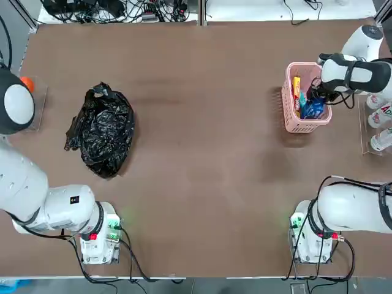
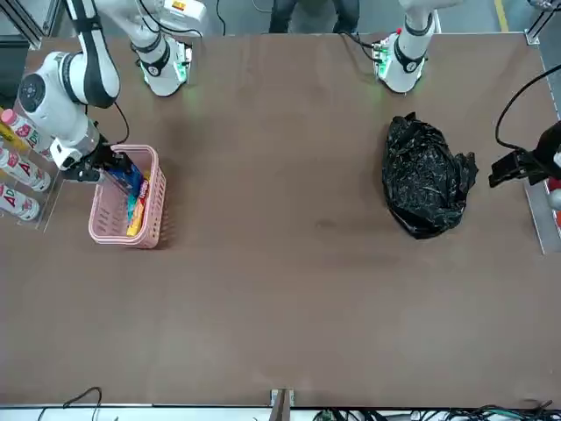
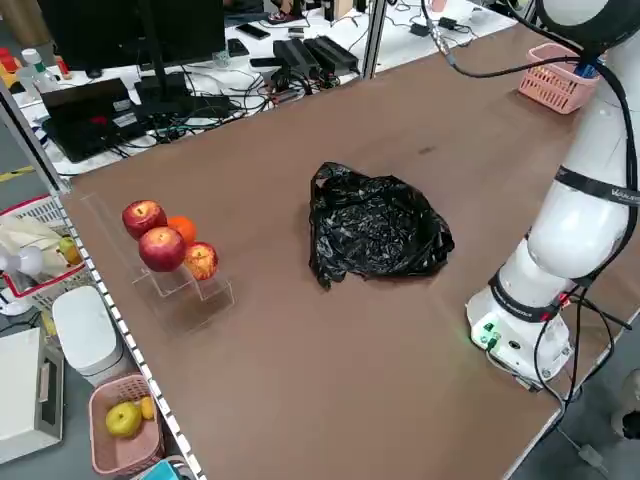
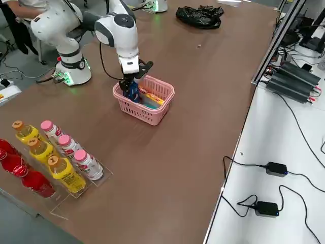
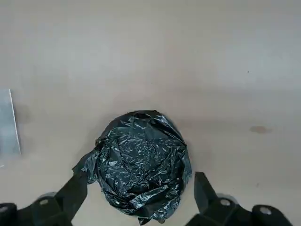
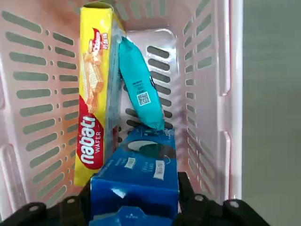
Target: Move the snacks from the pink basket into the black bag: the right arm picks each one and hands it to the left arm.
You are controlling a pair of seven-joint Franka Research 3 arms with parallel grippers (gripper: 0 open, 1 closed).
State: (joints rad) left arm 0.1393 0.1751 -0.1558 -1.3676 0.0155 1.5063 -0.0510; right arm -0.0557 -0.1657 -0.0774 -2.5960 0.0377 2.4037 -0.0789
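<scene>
Blue packet (image 6: 136,181), closest to my right wrist camera, sits between the two fingers of the right gripper (image 6: 135,197), which press its sides; I read this as a pinch on the packet. It stands at the near end of the pink basket (image 6: 202,94), partly over the yellow packet (image 6: 94,99) with its red logo, which leans along one lattice wall. Teal packet (image 6: 141,92) lies slanted between the yellow one and the opposite wall, its lower end touching the blue packet.

From the top view, I see the basket (image 1: 293,125) at the right side of the desk (image 1: 202,153), with the right arm (image 1: 352,73) reaching over its rim and the gripper lowered inside. White bottles (image 1: 383,116) (red lettering, in a clear rack) stand just beside the basket at the desk's right edge.

Black bag (image 1: 101,128) lies crumpled on the left side of the desk, well apart from the basket. My left wrist camera shows the left gripper (image 5: 136,202) hanging above the bag (image 5: 138,165) with its fingers spread wide and nothing between them. The left arm (image 1: 24,184) stands at the desk's left edge.

Red and orange fruits (image 3: 165,245) rest on a clear stand at the left edge, near the bag but not touching it.
</scene>
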